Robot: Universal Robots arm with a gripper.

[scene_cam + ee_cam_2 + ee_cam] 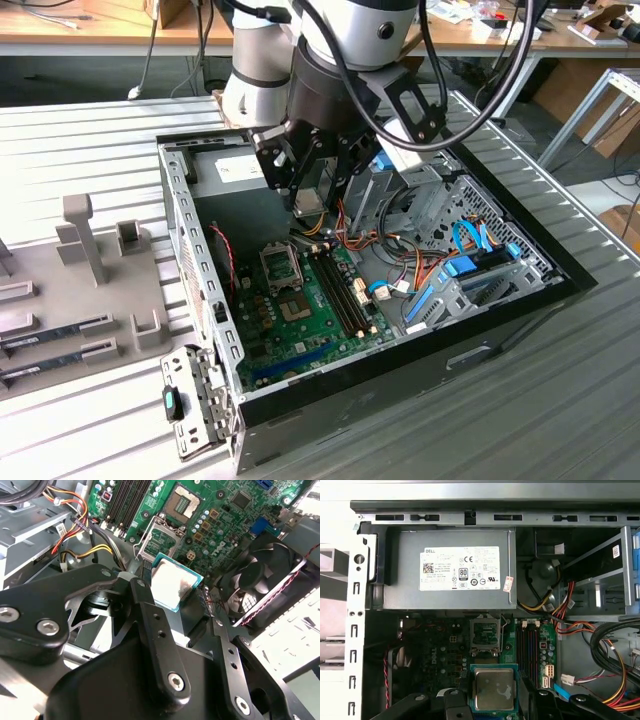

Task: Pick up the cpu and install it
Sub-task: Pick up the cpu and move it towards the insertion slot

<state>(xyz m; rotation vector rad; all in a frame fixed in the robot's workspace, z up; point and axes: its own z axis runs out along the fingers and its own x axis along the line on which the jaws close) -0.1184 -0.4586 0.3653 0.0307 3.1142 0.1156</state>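
Evidently the cpu [493,689] is held flat, metal top upward, pinched by two opposite edges between the fingers of the gripper [493,696]; the jaws are closed only to the chip's width, and nothing else is grasped. An edge grip of this kind is judged to keep the underside untouched and level with the motherboard [445,645]. In the exterior view the gripper [310,195] hangs inside the open case [185,230], well above the board. In the second wrist view the cpu [175,582] is seen near the socket [161,542] but apart from it, not yet over its frame; the socket [485,635] appears empty.

Room is bounded on several sides: the power supply [450,567] stands just beyond the socket; the memory slots [527,645] run beside it; a fan [260,585] sits close by; loose cables [560,612] are draped from the drive cage [440,205]. Directly above the socket, nothing is seen to obstruct; the cables are judged the likeliest snag for the arm.
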